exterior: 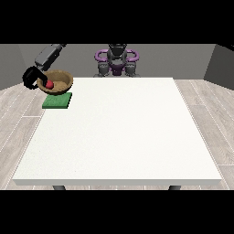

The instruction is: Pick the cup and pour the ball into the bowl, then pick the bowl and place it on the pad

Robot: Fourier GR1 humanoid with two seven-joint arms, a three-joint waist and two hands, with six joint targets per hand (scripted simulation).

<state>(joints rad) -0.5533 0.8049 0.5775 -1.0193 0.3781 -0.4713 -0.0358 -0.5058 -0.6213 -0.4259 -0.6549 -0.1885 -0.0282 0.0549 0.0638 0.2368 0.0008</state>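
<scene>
In the front view, the hand at the view's left (pixel 32 78) gripped the rim of the brown bowl (pixel 63 77), its fingers curled round the left edge. The red ball (pixel 49 84) lay inside the bowl, just beside that hand, so the pour looked done. The green pad (pixel 57 101) lay just below and in front of the hand, under the bowl, which appeared raised above it; only the setting down seemed left. No cup showed, nor the other hand.
</scene>
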